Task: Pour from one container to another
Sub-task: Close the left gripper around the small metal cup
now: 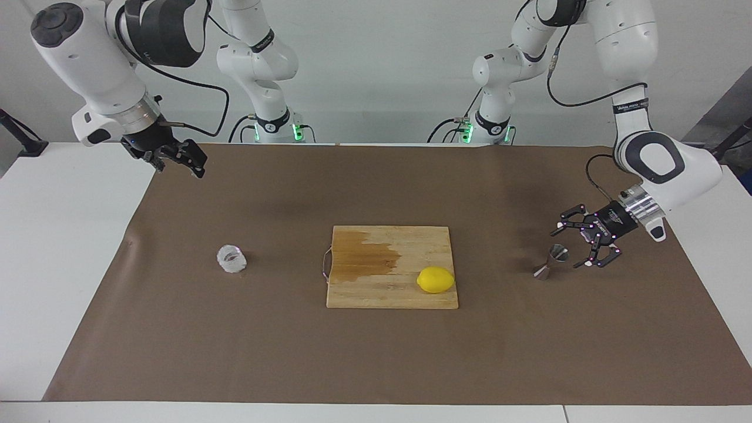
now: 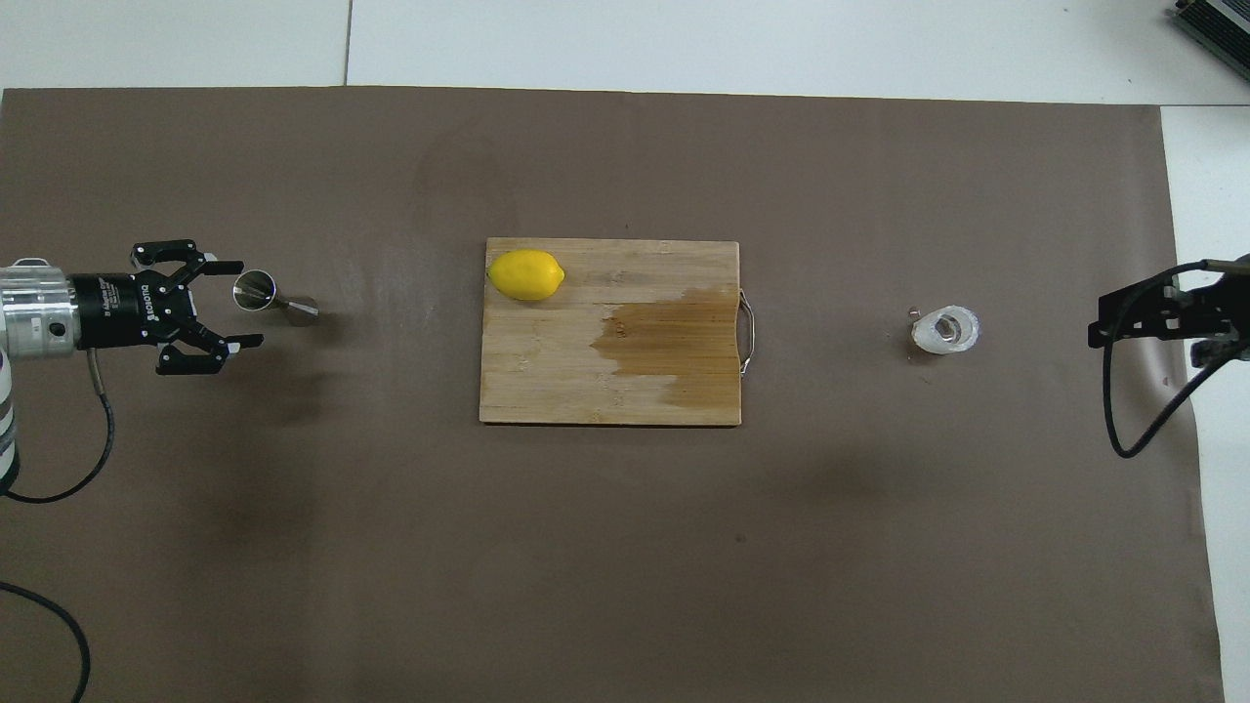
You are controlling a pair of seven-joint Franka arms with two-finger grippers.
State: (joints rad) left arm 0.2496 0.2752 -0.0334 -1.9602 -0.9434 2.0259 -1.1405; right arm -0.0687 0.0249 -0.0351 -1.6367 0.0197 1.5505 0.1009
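Your inventory, item by item.

1. Surface [image 1: 35,282]: white, covered for most of its width by a brown paper mat [image 1: 376,352].

2. Cutting board [image 1: 388,294]: wooden, at the middle of the mat, with a darker wet-looking patch on the part toward the right arm's end and a thin wire handle on that same edge.

3. Lemon [image 1: 435,279]: yellow, lying on the board, in the corner away from the robots and toward the left arm's end.

4. Glass cup [image 1: 232,258]: small, squat, clear and faceted, upright on the mat. You will find it between the board and the right arm's end of the surface, well apart from both.

5. Jigger [image 1: 551,262]: shiny steel, hourglass-shaped, standing on the mat between the board and the left arm's end of the surface, nothing touching it.

6. Left tool [image 1: 573,247]: low, level with the jigger's upper cone and just beside it on the side toward the left arm's end. Its fingers stand wide apart and point at the jigger, with the tips on either side of the rim.

7. Right tool [image 1: 188,161]: waiting, raised over the mat's edge at the right arm's end, well apart from the glass cup. Its fingers are apart and hold nothing.
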